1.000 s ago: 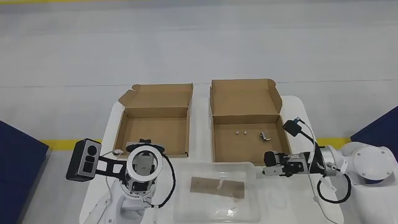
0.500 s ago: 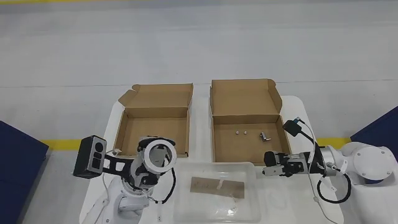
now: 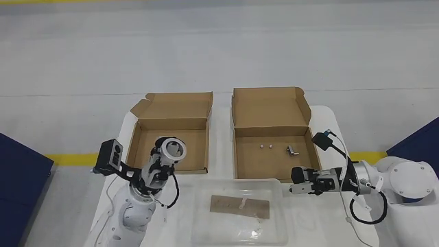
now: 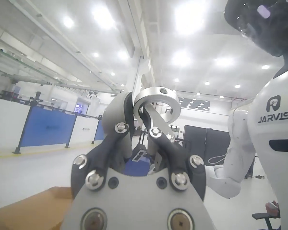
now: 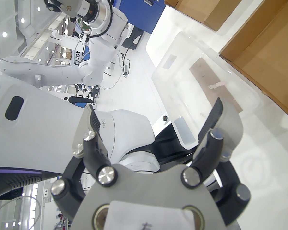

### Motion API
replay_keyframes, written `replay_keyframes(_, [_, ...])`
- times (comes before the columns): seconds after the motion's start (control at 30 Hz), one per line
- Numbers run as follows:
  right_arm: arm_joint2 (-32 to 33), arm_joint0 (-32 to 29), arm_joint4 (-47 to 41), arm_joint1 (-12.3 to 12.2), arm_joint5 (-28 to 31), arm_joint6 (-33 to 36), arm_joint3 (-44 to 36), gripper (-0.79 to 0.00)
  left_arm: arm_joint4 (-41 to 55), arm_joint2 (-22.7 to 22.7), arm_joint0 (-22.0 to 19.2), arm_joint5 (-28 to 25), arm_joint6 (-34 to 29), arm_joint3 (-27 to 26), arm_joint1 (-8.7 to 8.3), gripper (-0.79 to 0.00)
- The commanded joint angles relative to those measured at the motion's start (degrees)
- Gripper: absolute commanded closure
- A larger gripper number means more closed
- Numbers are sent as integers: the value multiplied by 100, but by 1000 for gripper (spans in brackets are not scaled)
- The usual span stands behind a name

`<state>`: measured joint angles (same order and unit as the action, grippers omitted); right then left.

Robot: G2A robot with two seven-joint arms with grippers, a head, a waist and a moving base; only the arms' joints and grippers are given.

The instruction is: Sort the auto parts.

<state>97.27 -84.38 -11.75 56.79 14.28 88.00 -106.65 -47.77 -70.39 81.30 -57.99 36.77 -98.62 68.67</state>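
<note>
The left gripper [image 4: 137, 114] pinches a metal ring [image 4: 156, 94] by its wall, one finger inside it, held up above the near part of the left cardboard box [image 3: 191, 144]. The right gripper [image 5: 153, 105] is spread, just beside the clear bin [image 3: 206, 186] on the counter [image 3: 221, 144]

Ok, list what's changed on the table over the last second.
The left gripper, shut on the metal ring, swung away from the robot toward the left cardboard box, and its wrist turned so the ring no longer faces straight up. The right gripper stayed open beside the clear bin. The small parts in the right cardboard box did not move.
</note>
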Motion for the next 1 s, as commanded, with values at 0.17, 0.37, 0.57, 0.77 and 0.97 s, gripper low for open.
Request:
replay_keyframes(0.17, [0,0,0,0,0,0,0,-785,171,-55,80,-1,-321,125,-12,0])
replay_keyframes(0.37, [0,0,0,0,0,0,0,-785,54,-135,117,506,-937,40,-33,0])
replay_keyframes(0.57, [0,0,0,0,0,0,0,-785,-31,-443,354,1269,-1805,-278,-90,0])
replay_keyframes(0.77, [0,0,0,0,0,0,0,-785,-245,-774,656,2001,-2510,-573,-143,0])
replay_keyframes(0.97, [0,0,0,0,0,0,0,-785,-333,-962,910,2547,-2764,-861,-158,0])
